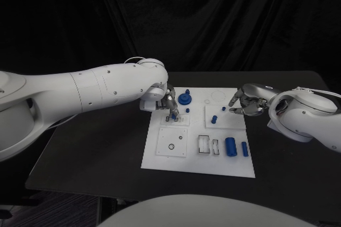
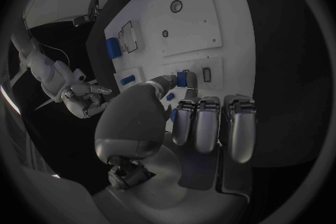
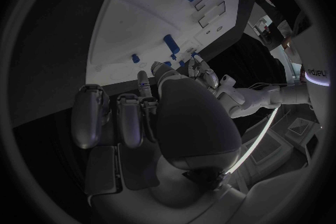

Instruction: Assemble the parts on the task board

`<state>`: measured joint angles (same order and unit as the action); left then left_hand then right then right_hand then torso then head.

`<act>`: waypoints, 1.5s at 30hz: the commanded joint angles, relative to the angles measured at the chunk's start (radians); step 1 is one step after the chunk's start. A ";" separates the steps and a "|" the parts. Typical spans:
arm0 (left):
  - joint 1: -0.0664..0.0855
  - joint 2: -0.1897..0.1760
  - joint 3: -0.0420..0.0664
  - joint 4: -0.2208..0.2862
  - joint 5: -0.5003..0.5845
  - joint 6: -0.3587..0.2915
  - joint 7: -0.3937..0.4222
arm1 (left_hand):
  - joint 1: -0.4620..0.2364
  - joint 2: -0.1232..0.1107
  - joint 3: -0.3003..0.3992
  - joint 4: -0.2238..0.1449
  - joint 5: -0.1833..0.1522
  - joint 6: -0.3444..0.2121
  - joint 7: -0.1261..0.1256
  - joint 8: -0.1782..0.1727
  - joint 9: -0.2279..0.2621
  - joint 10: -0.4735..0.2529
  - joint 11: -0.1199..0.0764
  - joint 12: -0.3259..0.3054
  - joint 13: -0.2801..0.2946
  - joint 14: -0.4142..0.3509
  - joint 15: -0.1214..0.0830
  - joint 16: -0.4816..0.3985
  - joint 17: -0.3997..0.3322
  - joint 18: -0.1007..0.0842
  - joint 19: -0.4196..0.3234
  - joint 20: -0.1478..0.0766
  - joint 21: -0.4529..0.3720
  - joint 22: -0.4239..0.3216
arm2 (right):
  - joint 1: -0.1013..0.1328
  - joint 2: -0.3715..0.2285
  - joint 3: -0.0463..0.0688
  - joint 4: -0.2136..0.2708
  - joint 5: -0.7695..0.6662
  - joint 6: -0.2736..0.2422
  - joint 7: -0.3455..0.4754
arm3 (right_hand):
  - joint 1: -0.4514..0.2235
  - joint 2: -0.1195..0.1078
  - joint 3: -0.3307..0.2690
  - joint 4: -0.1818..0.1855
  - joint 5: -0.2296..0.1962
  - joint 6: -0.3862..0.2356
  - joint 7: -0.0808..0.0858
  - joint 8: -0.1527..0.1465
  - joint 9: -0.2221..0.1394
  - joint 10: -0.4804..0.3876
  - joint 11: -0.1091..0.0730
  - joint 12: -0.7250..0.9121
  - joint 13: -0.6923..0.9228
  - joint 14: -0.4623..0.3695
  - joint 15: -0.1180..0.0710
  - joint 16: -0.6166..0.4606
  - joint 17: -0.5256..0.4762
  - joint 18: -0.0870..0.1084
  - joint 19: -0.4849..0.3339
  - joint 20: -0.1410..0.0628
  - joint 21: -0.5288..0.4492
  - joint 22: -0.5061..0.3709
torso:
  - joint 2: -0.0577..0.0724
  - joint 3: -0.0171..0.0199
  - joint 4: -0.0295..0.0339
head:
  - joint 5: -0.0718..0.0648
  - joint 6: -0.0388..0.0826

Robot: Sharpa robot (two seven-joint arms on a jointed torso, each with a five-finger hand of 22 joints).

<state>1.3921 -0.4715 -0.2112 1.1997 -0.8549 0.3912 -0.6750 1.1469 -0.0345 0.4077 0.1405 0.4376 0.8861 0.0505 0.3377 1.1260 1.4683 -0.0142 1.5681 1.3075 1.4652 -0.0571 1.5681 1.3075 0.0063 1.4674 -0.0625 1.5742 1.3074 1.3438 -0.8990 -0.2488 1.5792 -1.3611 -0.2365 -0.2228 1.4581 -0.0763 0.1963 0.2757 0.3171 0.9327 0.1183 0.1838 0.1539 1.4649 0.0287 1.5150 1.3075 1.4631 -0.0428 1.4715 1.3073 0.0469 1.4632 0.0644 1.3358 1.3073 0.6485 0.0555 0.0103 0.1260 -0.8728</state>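
The white task board [image 1: 162, 158] lies in the middle of the black table. My left hand [image 1: 169, 103] hovers over the board's far left part and pinches a small blue part [image 2: 184, 79] between thumb and a finger, just above a narrow oblong plate [image 1: 177, 119]. My right hand [image 1: 246, 101] hangs over the board's far right edge, its fingers curled in with nothing visible in them. On the board are a blue knob [image 1: 185, 98], a short blue peg [image 1: 214, 119], a thick blue cylinder [image 1: 231, 145] and a slim blue pin [image 1: 244, 148].
A square plate with a round hole [image 1: 173, 142] and a block with rectangular slots [image 1: 207, 145] sit on the board's near half. Bare black table surrounds the board on all sides. My large white left arm [image 1: 85, 96] reaches over the table's left side.
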 commanded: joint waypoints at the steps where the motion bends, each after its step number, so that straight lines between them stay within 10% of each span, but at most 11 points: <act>1: 0.001 0.007 0.001 -0.007 0.007 0.007 0.012 | 0.009 0.000 0.007 0.000 -0.006 -0.002 0.001 -0.003 0.000 0.103 -0.004 0.003 0.263 0.106 -0.007 0.003 0.263 -0.006 0.103 -0.007 -0.003 0.263 | -0.002 0.001 0.001 0.000 0.000 -0.005 -0.008 | 0.007 0.003 0.006 0.000 0.003 0.000 0.000 -0.006 -0.001 0.037 0.005 -0.004 0.173 0.075 0.005 -0.004 0.123 0.012 0.004 0.005 -0.007 0.175 | 0.001 0.0007 0.0015 | -0.003 0.000; 45: -0.031 0.019 0.000 -0.017 0.007 -0.027 0.006 | 0.007 0.009 0.022 -0.006 -0.021 -0.005 0.007 -0.027 -0.016 0.103 0.001 0.003 0.263 0.106 -0.003 0.003 0.263 -0.006 0.103 -0.003 -0.003 0.263 | -0.003 -0.001 0.001 -0.001 0.002 0.010 -0.012 | 0.009 0.002 0.008 -0.001 0.006 -0.001 0.000 -0.007 -0.002 0.035 0.005 -0.005 0.171 0.074 0.005 -0.006 0.119 0.013 0.002 0.006 -0.012 0.173 | 0.000 -0.0008 0.0030 | 0.001 0.000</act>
<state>1.3652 -0.4540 -0.2108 1.1793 -0.8534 0.3593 -0.6731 1.1513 -0.0298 0.4243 0.1350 0.4204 0.8792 0.0616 0.3171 1.1098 1.4683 -0.0142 1.5681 1.3075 1.4652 -0.0571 1.5682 1.3075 0.0062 1.4674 -0.0625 1.5743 1.3074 1.3437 -0.8987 -0.2488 1.5782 -1.3574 -0.2327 -0.2230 1.4581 -0.0763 0.1963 0.2758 0.3170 0.9327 0.1183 0.1800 0.1531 1.4649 0.0287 1.5150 1.3080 1.4631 -0.0427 1.4716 1.3073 0.0470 1.4633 0.0644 1.3306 1.3073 0.6491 0.0539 0.0127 0.1267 -0.8728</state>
